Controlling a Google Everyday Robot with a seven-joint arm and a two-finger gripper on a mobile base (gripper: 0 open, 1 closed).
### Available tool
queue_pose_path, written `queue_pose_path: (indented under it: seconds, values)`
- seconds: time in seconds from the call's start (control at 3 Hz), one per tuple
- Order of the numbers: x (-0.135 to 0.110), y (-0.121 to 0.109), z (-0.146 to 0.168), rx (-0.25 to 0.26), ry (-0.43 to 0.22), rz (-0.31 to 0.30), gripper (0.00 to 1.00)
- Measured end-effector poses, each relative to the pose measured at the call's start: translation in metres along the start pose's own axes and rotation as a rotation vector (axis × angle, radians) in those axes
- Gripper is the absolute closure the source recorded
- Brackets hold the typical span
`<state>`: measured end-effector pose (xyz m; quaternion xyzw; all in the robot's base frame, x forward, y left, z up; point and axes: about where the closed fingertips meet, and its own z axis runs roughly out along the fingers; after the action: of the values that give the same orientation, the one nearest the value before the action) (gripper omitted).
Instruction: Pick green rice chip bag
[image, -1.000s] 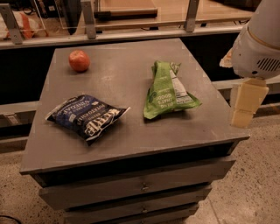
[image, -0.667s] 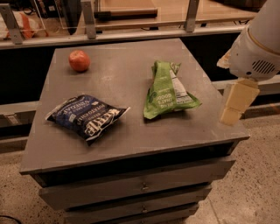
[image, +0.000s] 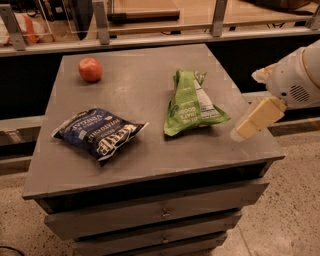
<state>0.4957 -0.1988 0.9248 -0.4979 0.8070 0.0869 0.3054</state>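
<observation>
The green rice chip bag (image: 192, 103) lies crumpled on the right half of the grey table top (image: 145, 80), with white lettering and a white label panel facing up. My gripper (image: 254, 119) hangs at the right edge of the table, just right of the bag and apart from it. It is cream coloured and hangs from the white arm housing (image: 297, 79). Nothing shows in its grasp.
A dark navy-blue chip bag (image: 99, 132) lies at the front left of the table. A red apple (image: 90, 69) sits at the back left. Drawers (image: 160, 212) run below the top. A railing with posts (image: 101, 21) stands behind the table.
My gripper has moved left and a little down, closer to the green bag. The bags and the apple have not moved.
</observation>
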Motion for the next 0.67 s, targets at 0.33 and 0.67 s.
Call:
queue_pose_path:
  seconds: [0.33, 0.67]
  values:
    - [0.007, -0.028, 0.001, 0.106, -0.104, 0.048, 0.00]
    - [0.010, -0.050, 0.013, 0.136, -0.162, 0.110, 0.00]
